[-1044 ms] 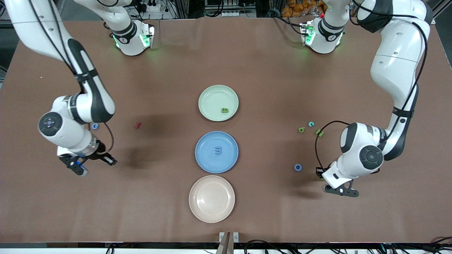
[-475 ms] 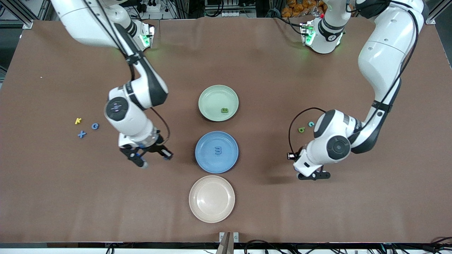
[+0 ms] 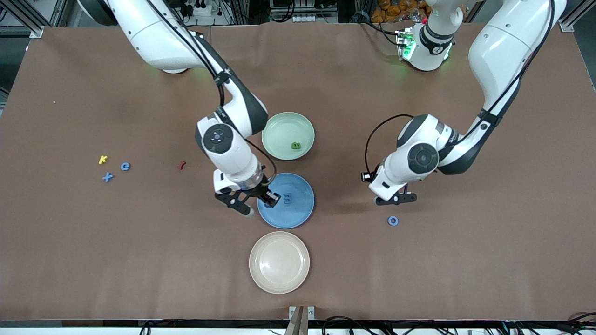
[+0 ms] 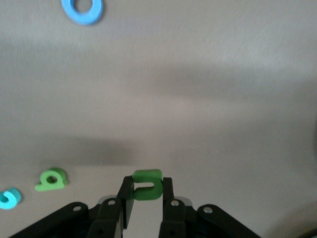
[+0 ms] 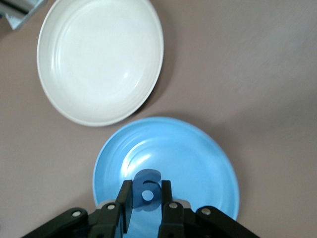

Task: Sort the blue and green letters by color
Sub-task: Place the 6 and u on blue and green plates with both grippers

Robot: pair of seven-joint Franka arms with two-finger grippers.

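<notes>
From my console I see the right gripper (image 5: 146,198) hanging over the edge of the smooth round blue plate (image 5: 198,163), its black fingers clamped on a chunky periwinkle-blue figure 6 (image 5: 147,191) of matte foam-like stuff. Inside that plate, just beside the gripper, lies a blue block-shaped piece (image 3: 287,198) like a 3. The glossy cream plate (image 5: 99,59), ringed with faint concentric ridges, sits next to the blue plate on the camera side, and the pale green plate (image 3: 287,135) sits on the blue plate's other edge, holding one small lime-green piece (image 3: 295,145).

The left gripper (image 4: 147,196) hovers over bare brown tabletop (image 3: 419,279), toward the left arm's end of the table, fingers pinched tight on a lime-green hooked letter (image 4: 147,184) with rounded corners. Below it, near the gripper, a flat blue ring (image 3: 393,220) rests on the felt-like surface. In the left wrist view a green looped letter (image 4: 52,179) and a teal curved piece (image 4: 10,198) lie just beside each other, off to one side of the fingers.

Well apart from the right gripper, toward the right arm's end of the table, a yellow K (image 3: 103,159), a blue C-shaped piece (image 3: 125,166) and a blue X (image 3: 108,177) cluster together, with a small dark red piece (image 3: 182,164) between them and the gripper.
</notes>
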